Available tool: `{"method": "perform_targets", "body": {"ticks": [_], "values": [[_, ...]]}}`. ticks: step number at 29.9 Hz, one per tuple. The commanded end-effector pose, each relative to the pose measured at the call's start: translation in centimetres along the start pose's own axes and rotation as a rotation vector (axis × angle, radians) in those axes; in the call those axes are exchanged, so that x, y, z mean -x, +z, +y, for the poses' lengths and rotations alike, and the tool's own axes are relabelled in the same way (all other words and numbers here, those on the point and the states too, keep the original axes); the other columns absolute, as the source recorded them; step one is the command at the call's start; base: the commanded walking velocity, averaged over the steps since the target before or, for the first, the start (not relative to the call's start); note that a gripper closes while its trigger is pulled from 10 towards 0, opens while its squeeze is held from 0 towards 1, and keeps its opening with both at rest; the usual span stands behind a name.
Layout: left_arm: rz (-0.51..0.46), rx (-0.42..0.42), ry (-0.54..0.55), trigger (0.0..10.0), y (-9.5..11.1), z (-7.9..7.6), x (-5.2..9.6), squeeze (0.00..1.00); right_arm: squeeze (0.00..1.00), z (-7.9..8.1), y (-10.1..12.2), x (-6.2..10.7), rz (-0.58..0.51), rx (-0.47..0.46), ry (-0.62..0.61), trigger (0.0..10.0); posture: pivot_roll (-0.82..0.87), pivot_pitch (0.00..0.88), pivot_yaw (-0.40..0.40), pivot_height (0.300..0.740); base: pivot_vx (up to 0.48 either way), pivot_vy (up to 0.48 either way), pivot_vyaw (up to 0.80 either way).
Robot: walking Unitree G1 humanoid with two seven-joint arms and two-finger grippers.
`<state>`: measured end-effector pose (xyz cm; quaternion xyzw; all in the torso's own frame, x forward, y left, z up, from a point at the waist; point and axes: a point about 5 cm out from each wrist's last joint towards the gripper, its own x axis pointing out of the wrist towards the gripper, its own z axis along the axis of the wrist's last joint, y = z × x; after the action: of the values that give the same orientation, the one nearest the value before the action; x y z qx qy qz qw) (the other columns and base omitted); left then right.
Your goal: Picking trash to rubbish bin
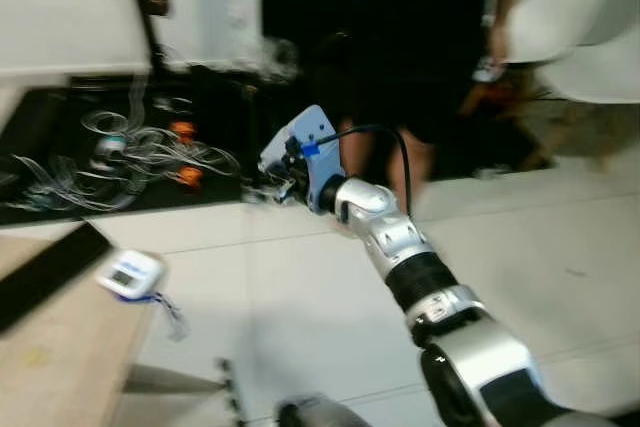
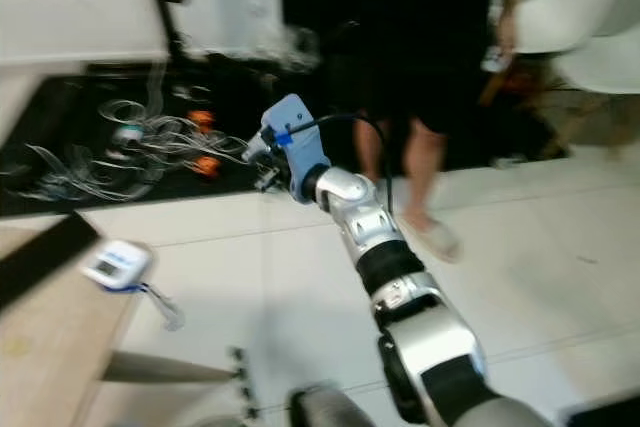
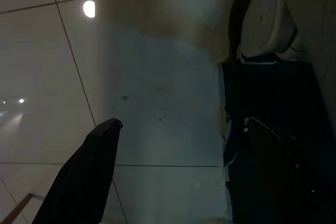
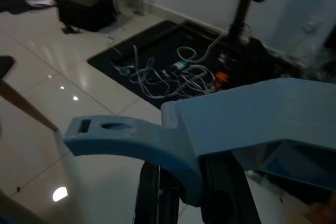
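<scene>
Head-camera views, blurred. The right arm (image 1: 400,247) reaches forward over the white tiled floor (image 1: 560,247), its right gripper (image 2: 262,162) raised near the edge of a black mat (image 1: 40,117) that carries a tangle of pale cables (image 1: 130,152) and small orange parts (image 1: 185,175). A blue mount (image 2: 295,147) sits on the wrist. Whether the right fingers are open or closed cannot be told, and nothing can be made out between them.

At the robot's left, a wooden table (image 1: 50,347) bears a dark flat strip (image 1: 50,267) and, at its edge, a small white device with a display (image 1: 130,274) trailing a cord. A person in dark clothing (image 1: 420,37) stands beyond the arm, beside a white chair (image 1: 580,17); a black stand (image 1: 145,7) rises against the wall.

Right wrist view: the blue mount (image 4: 210,124) crosses the foreground, with the mat and cables (image 4: 173,74) beyond and a black box (image 4: 86,6) further off on the tiles.

Left wrist view, dim: one black finger (image 3: 86,177) of the left gripper hangs idle over floor tiles; the second finger cannot be made out, so its state cannot be told.

Progress: judged early. No piece of trash and no rubbish bin can be identified with confidence, so finding, grasping, carrying and dropping all appear to remain.
</scene>
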<state>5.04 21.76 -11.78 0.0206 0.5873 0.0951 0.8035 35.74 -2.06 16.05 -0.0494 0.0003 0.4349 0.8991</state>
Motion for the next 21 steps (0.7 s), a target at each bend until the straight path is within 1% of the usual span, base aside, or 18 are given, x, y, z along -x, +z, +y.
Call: {"method": "perform_targets", "body": {"ticks": [1, 14, 21], "values": [[-0.053, -0.007, -0.025, 10.0, 1.34, -0.80, -0.17, 0.00, 0.00, 0.45, 0.04, -0.28, -0.002, 0.006, 0.017, 10.0, 0.08, 0.048, -0.052, 0.740, 0.000, 0.000, 0.00], [-0.051, -0.010, -0.040, 10.0, 1.30, -0.82, -0.17, 0.00, 0.00, 0.44, 0.08, -0.30, -0.007, 0.004, 0.013, 10.0, 0.08, 0.052, -0.048, 0.740, 0.000, 0.000, 0.00], [-0.052, -0.012, -0.047, 10.0, 1.35, -0.83, -0.17, 0.00, 0.00, 0.43, 0.11, -0.30, -0.010, 0.003, 0.012, 10.0, 0.08, 0.052, -0.046, 0.740, 0.000, -0.332, 0.00]]}}
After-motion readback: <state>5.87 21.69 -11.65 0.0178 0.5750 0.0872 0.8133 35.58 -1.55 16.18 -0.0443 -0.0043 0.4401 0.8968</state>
